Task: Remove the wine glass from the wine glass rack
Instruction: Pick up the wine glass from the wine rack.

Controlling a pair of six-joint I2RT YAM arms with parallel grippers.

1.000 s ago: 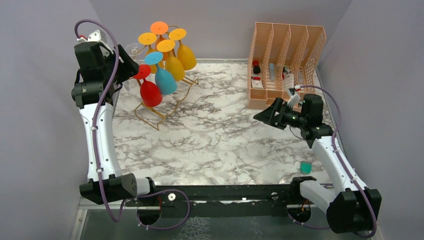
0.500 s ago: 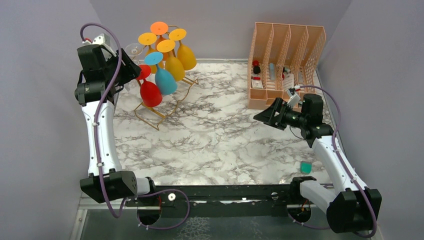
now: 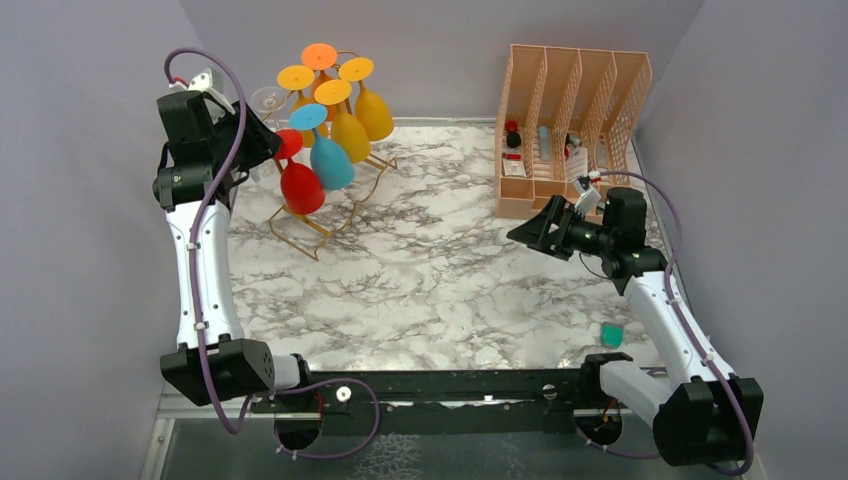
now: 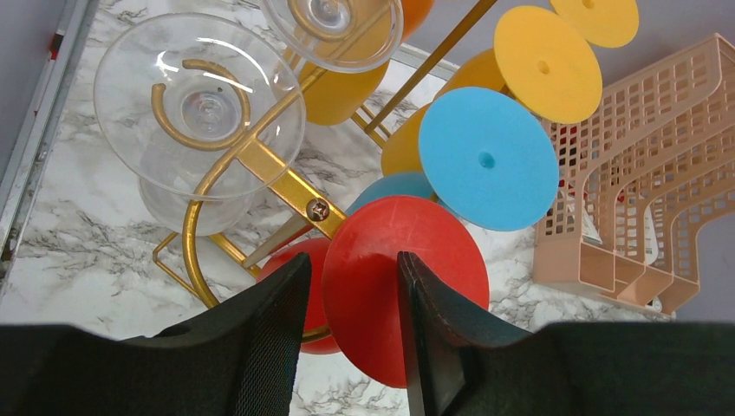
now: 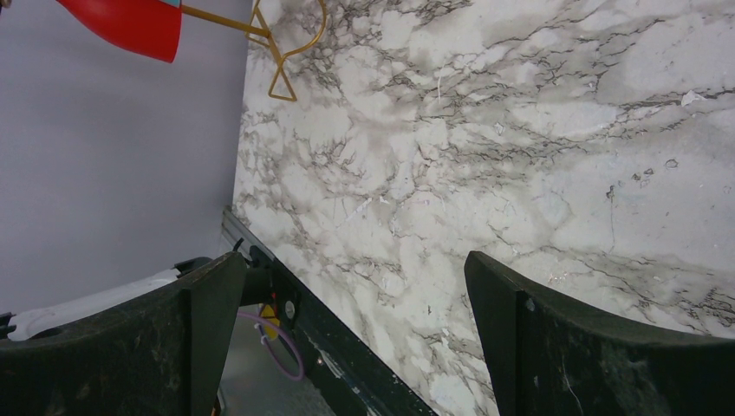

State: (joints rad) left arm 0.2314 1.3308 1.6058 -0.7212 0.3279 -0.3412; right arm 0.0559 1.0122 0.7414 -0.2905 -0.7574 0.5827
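While the left gripper (image 4: 354, 257) stands with its fingers only a narrow gap apart and nothing between them, we read the step in hand as the approach to the grasp, not the lift. Directly ahead of the fingertips, filling the gap, lies the flat round foot of the red wine glass (image 4: 416, 234), which hangs bowl-down on the wine glass rack (image 4: 277, 178). The foot is wider than the gap and sits beyond the fingers, so we judge that it is not held; we cannot tell whether the tips touch it. Ahead and to the left of the fingers runs the rack's gold arm with its curled hook, and the clear glasses (image 4: 130, 78) hang farther on that side. Ahead and to the right hang the blue glass (image 4: 487, 159) and, beyond it, the yellow glasses (image 4: 546, 63). Farthest off to the right stands the peach file organiser (image 4: 641, 199). In our judgement the next move calls for gripping the red glass at the stem under its foot, then sliding it along the arm to the open end without nudging the blue neighbour. The right gripper (image 5: 354, 260) hangs spread wide over the marble table (image 5: 451, 130), well apart from the rack, holding nothing.
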